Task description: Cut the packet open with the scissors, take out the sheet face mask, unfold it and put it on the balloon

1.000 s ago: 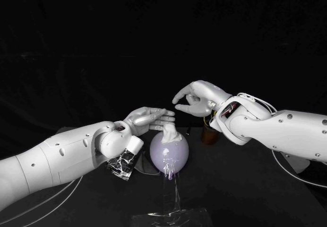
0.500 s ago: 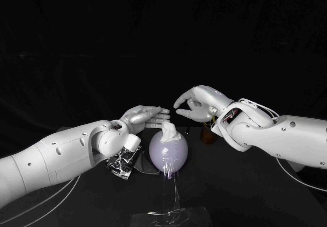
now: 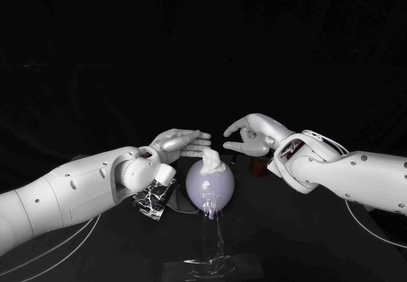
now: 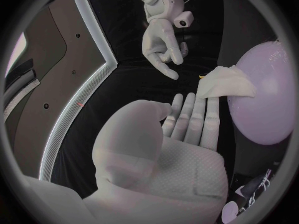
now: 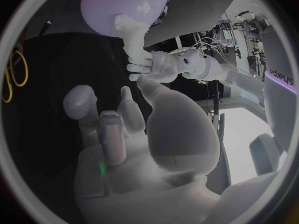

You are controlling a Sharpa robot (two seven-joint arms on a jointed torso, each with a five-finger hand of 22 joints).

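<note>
A lilac balloon [image 3: 209,189] stands upright on a clear stand, with the white sheet mask [image 3: 212,161] bunched up on its top. My left hand [image 3: 180,143] hovers just left of the mask, fingers stretched out flat and holding nothing. My right hand [image 3: 252,134] hangs above and to the right of the balloon, fingers loosely curved and apart, also holding nothing. The left wrist view shows the mask [image 4: 225,82] lying against the balloon [image 4: 264,99], just past my left fingertips [image 4: 193,117]. The cut silver packet [image 3: 153,198] lies under my left wrist.
The stand's clear base [image 3: 207,267] sits near the table's front edge. A brown object [image 3: 259,167] stands behind the balloon, below my right hand. Yellow scissor handles [image 5: 12,74] show by the brown object, off to the side of my right hand.
My right hand has dropped lower and shifted slightly right, closer to the balloon's top. My left hand has barely moved. The mask stays on the balloon.
</note>
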